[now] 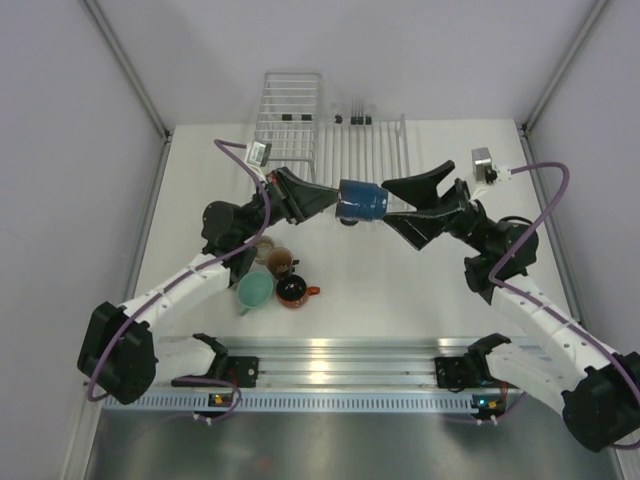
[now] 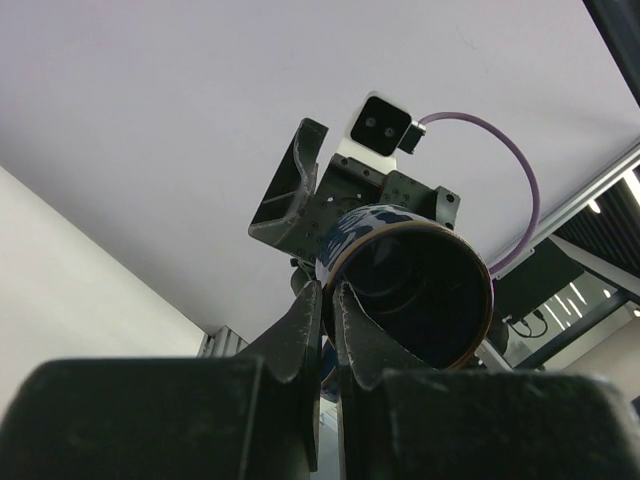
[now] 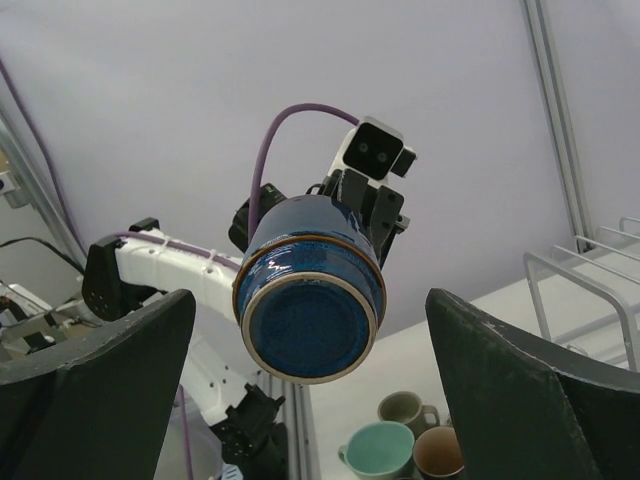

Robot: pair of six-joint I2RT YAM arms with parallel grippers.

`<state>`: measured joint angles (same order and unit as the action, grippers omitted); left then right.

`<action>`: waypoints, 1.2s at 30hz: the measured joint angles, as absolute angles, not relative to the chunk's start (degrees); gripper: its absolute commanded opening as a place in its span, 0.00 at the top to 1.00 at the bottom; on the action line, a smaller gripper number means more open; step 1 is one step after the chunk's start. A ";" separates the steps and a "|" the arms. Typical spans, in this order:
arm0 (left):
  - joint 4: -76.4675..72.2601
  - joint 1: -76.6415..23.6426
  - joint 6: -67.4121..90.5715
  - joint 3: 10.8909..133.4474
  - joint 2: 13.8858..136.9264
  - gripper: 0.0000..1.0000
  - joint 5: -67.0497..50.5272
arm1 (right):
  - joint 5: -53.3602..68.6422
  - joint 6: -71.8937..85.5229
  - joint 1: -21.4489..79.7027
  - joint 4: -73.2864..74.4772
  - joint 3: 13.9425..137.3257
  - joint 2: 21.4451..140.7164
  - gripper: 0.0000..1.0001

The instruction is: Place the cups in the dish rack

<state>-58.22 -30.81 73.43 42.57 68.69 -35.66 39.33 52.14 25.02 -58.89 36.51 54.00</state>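
Silver wire things stand at the far side of the white table [image 1: 420, 300], and we count two of them. On the left is one tall wire basket [image 1: 290, 110]. Just right of it lies one flat dish rack [image 1: 372, 150] with long bars.

We count five cups. Four sit close together on the table, left of the middle and nearer to us than the rack. They are a mint-teal cup [image 1: 255, 291], an olive-grey cup [image 3: 405, 408], a brown cup [image 1: 280, 263] and an orange-red cup [image 1: 292, 290] with a dark inside. The fifth is a dark blue cup [image 1: 362, 200]. It hangs in the air in the middle, lying on its side, just on the near side of the rack. Its open mouth faces left and its flat bottom faces right.

We count two arms, with one gripper each. The left gripper [image 1: 333, 205] reaches in from the left. Its two fingers [image 2: 305, 330] are squeezed almost together, and they pinch the edge of the blue cup's mouth. That pinch is all that holds the cup up.

The right gripper [image 1: 392, 201] reaches in from the right. Its jaws are spread wide, with one finger on each side of the cup's bottom end. From the right wrist we see a gap between the cup and each finger, so this gripper holds nothing.
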 measured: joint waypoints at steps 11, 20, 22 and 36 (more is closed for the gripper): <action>-57.98 -33.82 71.55 44.18 71.85 1.00 -33.91 | 38.39 50.00 27.42 -58.61 36.60 56.42 0.01; -57.32 -35.31 70.54 45.12 72.93 1.00 -32.93 | 38.00 48.45 28.03 -58.43 36.86 56.71 0.53; -57.34 -35.38 70.43 45.15 73.06 1.00 -32.69 | 37.74 48.16 28.01 -58.28 36.86 56.69 0.91; -49.19 -36.07 64.58 47.05 72.20 0.53 -30.09 | 32.80 40.97 28.25 -46.02 36.86 52.01 1.00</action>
